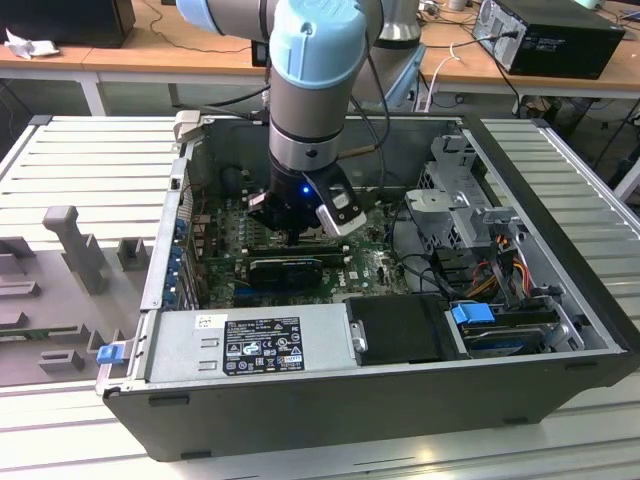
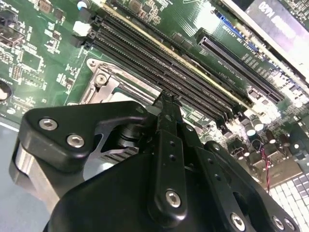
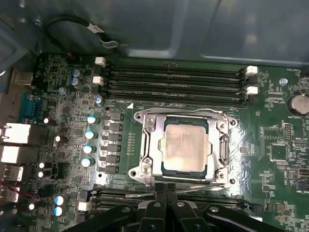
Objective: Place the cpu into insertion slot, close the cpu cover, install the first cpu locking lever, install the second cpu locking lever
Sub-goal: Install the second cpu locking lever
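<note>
Arm [image 1: 305,110]: silver-grey tube, pale blue joint cap; black tool [image 2: 166,104], silver screws, blue light.

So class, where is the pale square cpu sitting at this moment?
In the first wrist view, the pale beige-silver square cpu lies inside the silvery metal cpu cover frame, between the long black memory slots and the black claw.

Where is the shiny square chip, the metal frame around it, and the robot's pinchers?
cpu [image 3: 186,147], first wrist view, middle of its pale face.
cpu cover [image 3: 150,147], first wrist view, its side bar.
gripper [image 3: 166,187], first wrist view, fingertips.
</note>
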You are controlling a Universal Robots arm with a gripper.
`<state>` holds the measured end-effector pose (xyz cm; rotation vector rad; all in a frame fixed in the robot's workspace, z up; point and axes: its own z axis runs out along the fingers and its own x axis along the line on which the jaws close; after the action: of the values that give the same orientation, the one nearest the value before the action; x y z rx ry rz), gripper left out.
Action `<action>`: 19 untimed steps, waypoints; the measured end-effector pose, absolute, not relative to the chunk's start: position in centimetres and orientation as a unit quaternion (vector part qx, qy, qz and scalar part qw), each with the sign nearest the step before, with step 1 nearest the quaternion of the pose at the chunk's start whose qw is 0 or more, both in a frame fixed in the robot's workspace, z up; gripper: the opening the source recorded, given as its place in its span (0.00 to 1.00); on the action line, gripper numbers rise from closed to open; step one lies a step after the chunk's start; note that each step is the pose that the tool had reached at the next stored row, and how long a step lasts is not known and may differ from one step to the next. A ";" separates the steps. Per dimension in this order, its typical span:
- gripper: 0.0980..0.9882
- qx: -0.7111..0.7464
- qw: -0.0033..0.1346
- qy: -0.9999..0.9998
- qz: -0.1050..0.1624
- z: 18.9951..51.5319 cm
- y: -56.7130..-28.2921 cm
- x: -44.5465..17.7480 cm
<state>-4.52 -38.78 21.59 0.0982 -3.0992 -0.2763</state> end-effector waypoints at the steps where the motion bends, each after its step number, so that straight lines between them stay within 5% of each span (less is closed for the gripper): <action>1: 0.01 0.032 0.014 -0.995 -0.090 21.5 -38.8 -4.6; 19: 0.01 0.039 0.013 -0.990 -0.138 21.4 -40.3 -5.9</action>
<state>-5.90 -40.26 21.35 0.1222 -3.0826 -0.4291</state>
